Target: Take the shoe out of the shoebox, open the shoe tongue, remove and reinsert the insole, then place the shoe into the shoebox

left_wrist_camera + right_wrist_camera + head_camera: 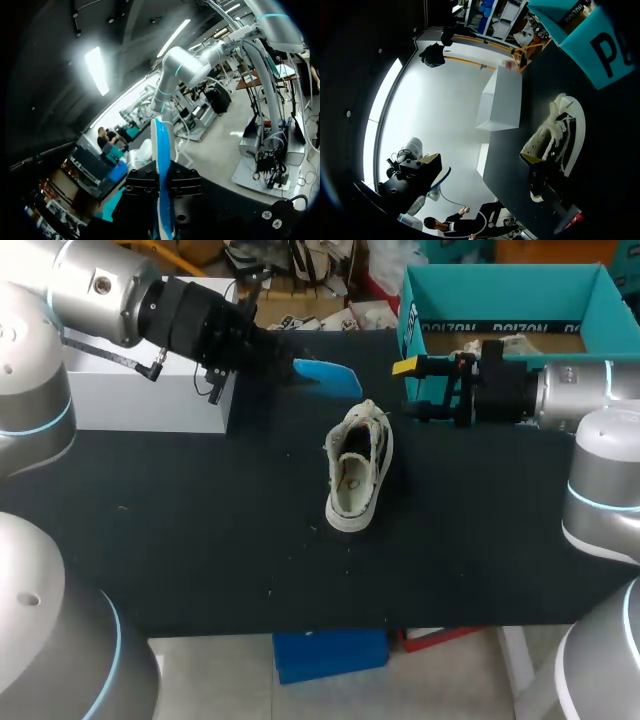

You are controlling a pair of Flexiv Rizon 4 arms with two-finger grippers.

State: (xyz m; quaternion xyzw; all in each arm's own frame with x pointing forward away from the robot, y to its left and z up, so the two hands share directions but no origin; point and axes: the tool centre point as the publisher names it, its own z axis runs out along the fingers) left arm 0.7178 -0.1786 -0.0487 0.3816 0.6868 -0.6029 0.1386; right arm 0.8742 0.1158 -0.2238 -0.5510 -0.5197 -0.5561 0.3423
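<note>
The head and left wrist views show my left gripper (pixel 163 189) clamping the blue insole (pixel 161 145). My right gripper (pixel 411 390) gapes empty near the shoe (pixel 358 468).

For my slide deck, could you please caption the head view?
The left gripper holds the blue insole above the table; the shoe sits near the teal shoebox.

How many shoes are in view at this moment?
1. The shoe lies on the table, outside the shoebox, near the right gripper. The shoebox's inside is partly hidden, so another may be there.
</note>
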